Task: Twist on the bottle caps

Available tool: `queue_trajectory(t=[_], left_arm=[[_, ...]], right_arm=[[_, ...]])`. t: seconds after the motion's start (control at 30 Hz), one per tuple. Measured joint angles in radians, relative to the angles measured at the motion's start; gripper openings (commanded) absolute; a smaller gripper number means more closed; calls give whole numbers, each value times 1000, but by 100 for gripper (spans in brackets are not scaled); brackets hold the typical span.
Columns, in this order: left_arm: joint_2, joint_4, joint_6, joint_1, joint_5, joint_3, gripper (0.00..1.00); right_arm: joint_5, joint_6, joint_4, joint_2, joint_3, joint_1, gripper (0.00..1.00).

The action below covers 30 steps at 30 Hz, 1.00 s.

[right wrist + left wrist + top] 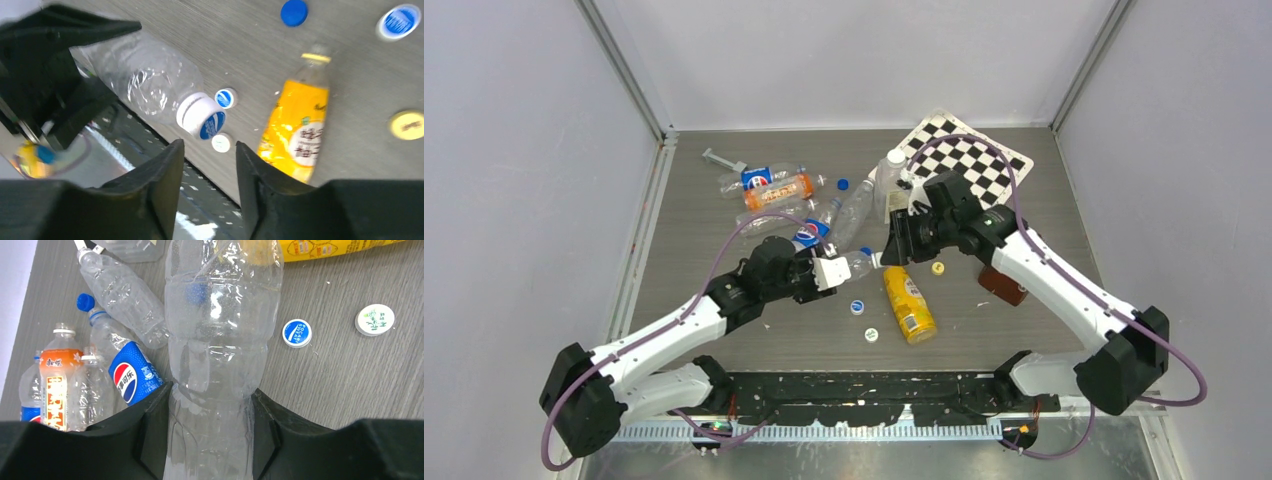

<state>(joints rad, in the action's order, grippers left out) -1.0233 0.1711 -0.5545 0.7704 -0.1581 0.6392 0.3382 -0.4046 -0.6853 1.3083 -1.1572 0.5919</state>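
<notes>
My left gripper (832, 270) is shut on a slim clear bottle (215, 340), its jaws pressing the ribbed body from both sides. The bottle (145, 80) points right, and a white-and-blue cap (202, 116) sits on its neck. My right gripper (210, 150) hangs just off that cap, jaws apart with nothing between them; the top view shows it (894, 245) close to the bottle's mouth. Loose caps lie on the table: blue-and-white (857, 307), white (871, 334), yellow (938, 267) and blue (842, 184).
A yellow bottle (908, 303) lies right of the held bottle. Pepsi-labelled bottles (764, 178) and an orange-labelled one (779, 190) are heaped at the back left. A squarish clear bottle (890, 180) stands by the checkerboard (969, 160). A brown object (1002, 285) sits under the right arm.
</notes>
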Motion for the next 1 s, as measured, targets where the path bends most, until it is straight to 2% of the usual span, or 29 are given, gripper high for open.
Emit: queue_trajectory(t=[0.1,0.23,0.37,0.53,0.7,1.0], left_arm=[[-1,5,-3,0,-11,14,0],[-4,15,-2,-7,-59,28,0],[-5,27,8,-26,-150,32,0],[-5,32,31,-43,-275,34,0],[-5,35,50,-47,-385,48,0],[-25,35,73,-47,-481,57,0]], right_arm=[[6,185,-21,-61,0,-2,61],[68,482,-23,-187,21,-5,69],[188,827,-25,-338,106,-5,71],[303,1105,-36,-371,140,-5,71],[374,1246,-56,-333,140,-5,70],[448,1315,-59,-308,137,-4,59]])
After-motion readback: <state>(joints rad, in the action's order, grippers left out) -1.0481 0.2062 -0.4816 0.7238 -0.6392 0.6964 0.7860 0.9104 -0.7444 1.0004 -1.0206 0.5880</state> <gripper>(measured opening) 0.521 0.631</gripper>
